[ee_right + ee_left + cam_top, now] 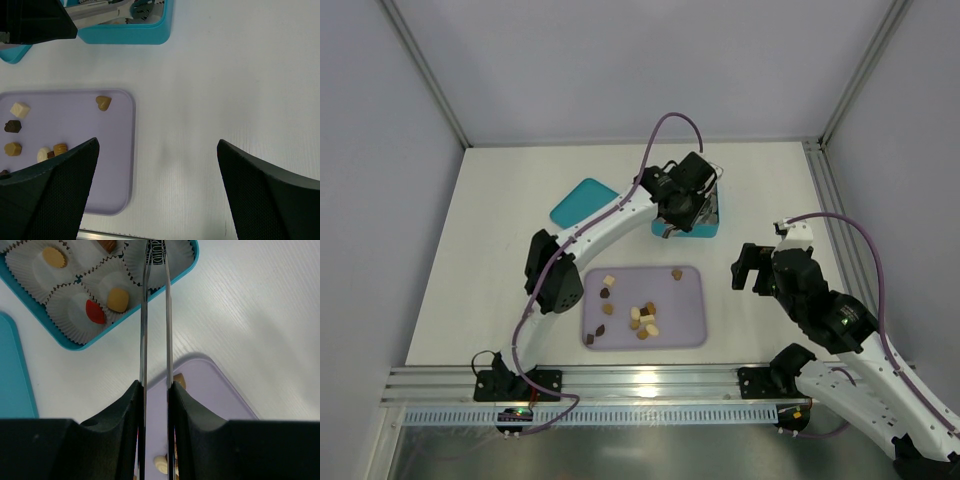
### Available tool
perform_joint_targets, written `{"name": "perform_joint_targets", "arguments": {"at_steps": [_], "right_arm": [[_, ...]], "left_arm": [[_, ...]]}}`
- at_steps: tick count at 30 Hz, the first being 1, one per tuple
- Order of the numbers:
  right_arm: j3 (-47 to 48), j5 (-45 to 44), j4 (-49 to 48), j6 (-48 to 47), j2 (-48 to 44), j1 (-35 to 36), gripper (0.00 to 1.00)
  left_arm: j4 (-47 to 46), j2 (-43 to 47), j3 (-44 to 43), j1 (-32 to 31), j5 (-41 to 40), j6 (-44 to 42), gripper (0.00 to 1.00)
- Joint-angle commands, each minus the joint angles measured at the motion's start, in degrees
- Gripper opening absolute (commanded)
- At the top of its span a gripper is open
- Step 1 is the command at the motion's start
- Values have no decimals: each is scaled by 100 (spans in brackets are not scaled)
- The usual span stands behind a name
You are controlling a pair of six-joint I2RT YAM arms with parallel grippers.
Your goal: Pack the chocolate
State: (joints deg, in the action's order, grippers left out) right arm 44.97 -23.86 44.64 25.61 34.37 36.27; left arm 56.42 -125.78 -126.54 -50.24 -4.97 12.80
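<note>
Left wrist view has the left claw (155, 395) clenched on a pair of thin metal tweezers (168, 315). Their tips hang over a white crinkled paper cup (180, 255) in the shallow teal box (65, 342). Whether a piece sits between the tips I cannot tell.

Four bite-size chocolate pieces already lie in cups there: a tan oval (54, 257), a tan square (118, 299), a red lump (95, 311) and a brown one (107, 244) at the frame's edge. From above, about a dozen loose pieces (642, 320) lie scattered on the flat lavender tray (685, 320), so I'd judge the packing well short of half done.

The right claw (157, 145) is spread wide and empty above the white worktop (225, 75), just beside the tray. The flat teal lid (582, 198) lies beside the box, not yet on it.
</note>
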Motion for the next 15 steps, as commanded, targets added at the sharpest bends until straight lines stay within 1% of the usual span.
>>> {"name": "perform_joint_targets", "arguments": {"at_steps": [1,15], "right_arm": [[-6,-75,-201,-29,-18,47,100],[-15,-75,-202,-29,-18,47,100]], "left_arm": [[-176,0,-213,5,93,-111,29],[-316,115,68,5,260,-102,30]]}}
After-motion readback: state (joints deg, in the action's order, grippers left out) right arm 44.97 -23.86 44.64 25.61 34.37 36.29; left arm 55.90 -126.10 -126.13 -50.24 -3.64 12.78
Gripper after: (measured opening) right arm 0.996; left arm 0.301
